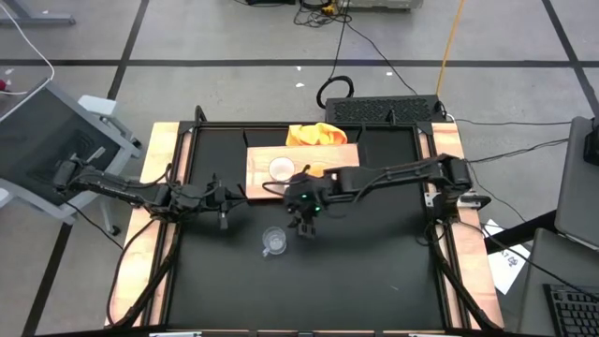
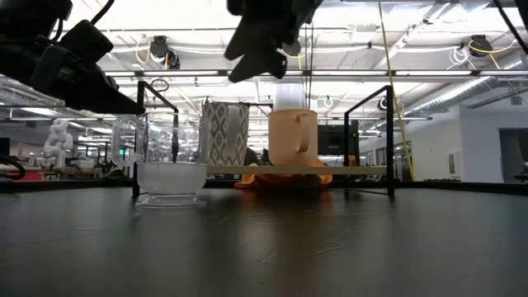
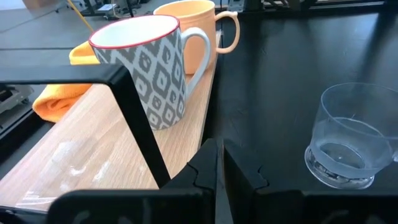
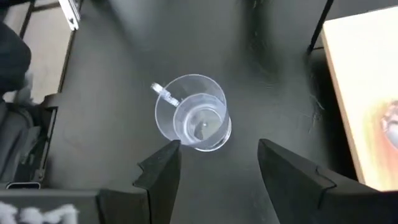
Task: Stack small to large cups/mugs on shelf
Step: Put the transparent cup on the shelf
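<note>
Two arms low, right tool (image 4: 214, 165) spread above glass cup (image 4: 193, 112)

Even, bright illumination is provided from overhead. In the low view, the ceiling lights (image 2: 388, 33) are blown out to white, and the arms near them are reduced to dark silhouettes. Pale sheen is spread across the black table (image 2: 264, 247), whose nearest part is softly blurred. Highlights are caught on the glass cup (image 4: 193, 113), beside which hardly any shadow is cast. Slight softness is seen in the high view.
</note>
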`<state>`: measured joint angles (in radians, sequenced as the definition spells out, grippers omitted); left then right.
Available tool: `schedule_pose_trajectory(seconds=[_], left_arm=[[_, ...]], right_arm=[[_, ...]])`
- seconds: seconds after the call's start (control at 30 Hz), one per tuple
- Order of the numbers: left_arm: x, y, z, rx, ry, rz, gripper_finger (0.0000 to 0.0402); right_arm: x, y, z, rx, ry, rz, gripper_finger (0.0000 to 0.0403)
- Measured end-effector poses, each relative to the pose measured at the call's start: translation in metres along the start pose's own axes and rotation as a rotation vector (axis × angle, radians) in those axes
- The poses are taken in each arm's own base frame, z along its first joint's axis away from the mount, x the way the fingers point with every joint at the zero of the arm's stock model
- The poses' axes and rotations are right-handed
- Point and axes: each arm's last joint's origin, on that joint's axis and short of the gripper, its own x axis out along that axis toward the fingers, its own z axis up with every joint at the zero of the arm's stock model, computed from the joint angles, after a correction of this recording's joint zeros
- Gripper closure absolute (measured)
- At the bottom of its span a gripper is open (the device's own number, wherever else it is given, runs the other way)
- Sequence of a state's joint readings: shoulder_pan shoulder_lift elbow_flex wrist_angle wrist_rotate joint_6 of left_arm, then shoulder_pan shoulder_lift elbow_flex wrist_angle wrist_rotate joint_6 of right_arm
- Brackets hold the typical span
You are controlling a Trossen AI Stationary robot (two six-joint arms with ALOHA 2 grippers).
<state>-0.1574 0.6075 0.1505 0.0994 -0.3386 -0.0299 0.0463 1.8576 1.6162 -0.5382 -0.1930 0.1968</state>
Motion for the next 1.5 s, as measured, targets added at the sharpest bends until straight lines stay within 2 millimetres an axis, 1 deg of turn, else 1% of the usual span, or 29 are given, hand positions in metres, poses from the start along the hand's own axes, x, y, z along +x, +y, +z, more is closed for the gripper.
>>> schedule_pose_trajectory(seconds=[0.2, 0.37, 0.6, 0.73, 0.83, 1.03, 1.23, 1.43, 1.5], left_arm=[[0.000, 0.000, -0.001, 0.002, 0.007, 0.000, 0.0375], [0.000, 0.000, -0.001, 0.003, 0.008, -0.001, 0.0376], [0.000, 0.000, -0.001, 0.003, 0.009, -0.005, 0.0376], [0.000, 0.000, -0.001, 0.003, 0.009, -0.007, 0.0376], [0.000, 0.000, -0.001, 0.000, 0.012, -0.007, 0.0376], [0.000, -0.001, -0.002, -0.001, 0.017, -0.041, 0.0376], [0.000, -0.002, -0.002, 0.000, 0.024, -0.062, 0.0376], [0.000, -0.002, -0.002, 0.006, 0.024, -0.061, 0.0376], [0.000, -0.002, -0.002, 0.006, 0.023, -0.061, 0.0376]], right_arm=[[0.022, -0.003, 0.004, 0.044, 0.082, 0.022, 0.0197], [0.034, -0.004, 0.005, 0.066, 0.103, 0.052, 0.0197], [0.035, -0.004, 0.008, 0.061, 0.080, 0.057, 0.0197], [0.036, 0.001, 0.011, 0.055, 0.043, 0.070, 0.0197], [0.043, 0.002, 0.009, 0.065, 0.052, 0.071, 0.0197], [0.066, -0.004, 0.001, 0.085, 0.089, 0.061, 0.0197], [0.071, -0.004, -0.001, 0.084, 0.097, 0.063, 0.0197], [0.084, -0.003, -0.007, 0.094, 0.116, 0.064, 0.0197], [0.084, -0.002, -0.006, 0.090, 0.112, 0.068, 0.0197]])
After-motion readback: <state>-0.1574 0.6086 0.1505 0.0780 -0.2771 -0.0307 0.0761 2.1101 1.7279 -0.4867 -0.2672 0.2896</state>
